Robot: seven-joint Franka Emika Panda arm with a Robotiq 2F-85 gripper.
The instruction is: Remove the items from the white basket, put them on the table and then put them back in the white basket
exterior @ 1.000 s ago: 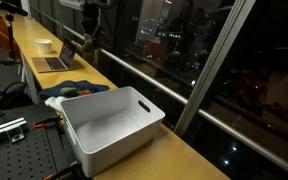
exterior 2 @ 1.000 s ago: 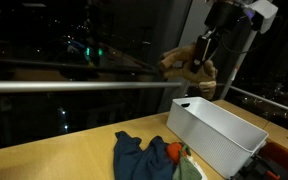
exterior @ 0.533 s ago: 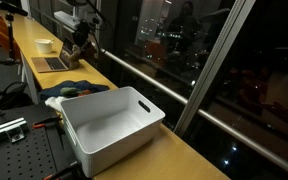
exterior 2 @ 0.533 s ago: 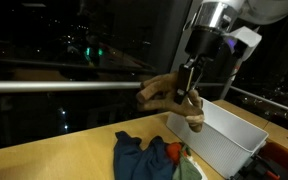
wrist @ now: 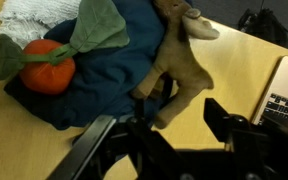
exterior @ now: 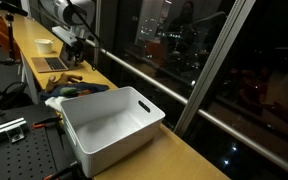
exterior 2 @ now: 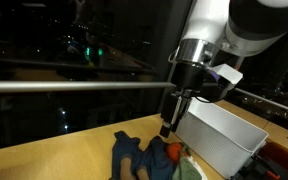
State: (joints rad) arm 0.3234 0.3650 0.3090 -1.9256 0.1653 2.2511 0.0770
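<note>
In the wrist view the fingers [wrist: 96, 148] are standing wide apart, gripping nothing; the brown plush [wrist: 181, 68] is lying on the blue cloth [wrist: 89, 85] just ahead of them, its near end reaching into the gap between them (whether it is touching either one, I cannot tell). An orange ball [wrist: 49, 66] and a green cloth [wrist: 96, 24] are resting beside it on the same pile, with a white cloth [wrist: 29, 12] lying behind. In an exterior view the arm [exterior 2: 199, 60] is hanging low over this pile on the tabletop [exterior 2: 44, 160]; the basket [exterior: 114, 145] is sitting just beside the pile, which is lying wholly outside it.
</note>
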